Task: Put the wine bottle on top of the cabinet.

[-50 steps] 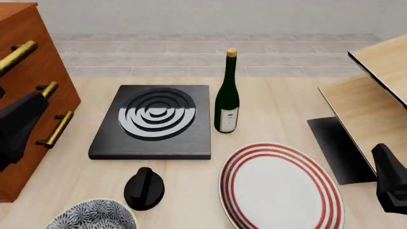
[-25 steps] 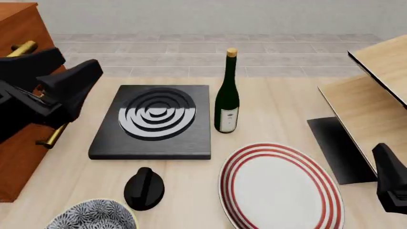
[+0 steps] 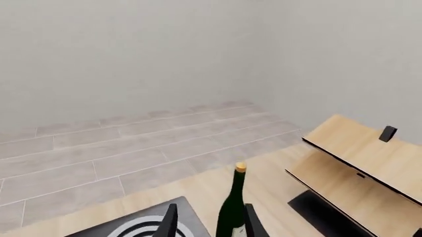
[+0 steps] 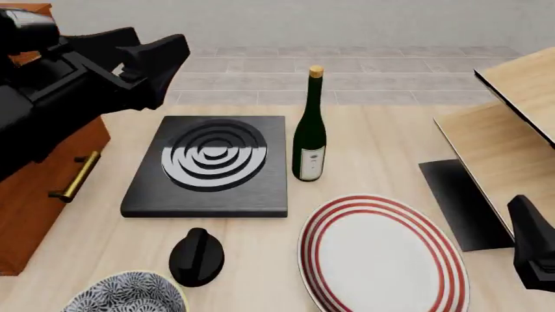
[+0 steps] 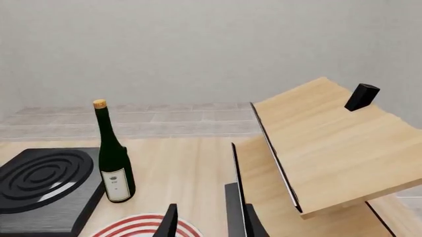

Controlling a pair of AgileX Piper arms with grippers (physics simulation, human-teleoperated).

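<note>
Just right of the black hob (image 4: 208, 166), the wine bottle (image 4: 310, 133) is standing upright and untouched. At ten o'clock the left gripper (image 4: 152, 62) is hovering, jaws apart, beside the cabinet (image 4: 26, 208); approaching looks underway, and next it needs lowering around the bottle. The right gripper's (image 4: 533, 250) jaws are parted.

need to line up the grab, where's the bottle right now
In the front view the bottle stands upright near the table's middle, just right of the black burner plate and behind the striped plate.
</note>
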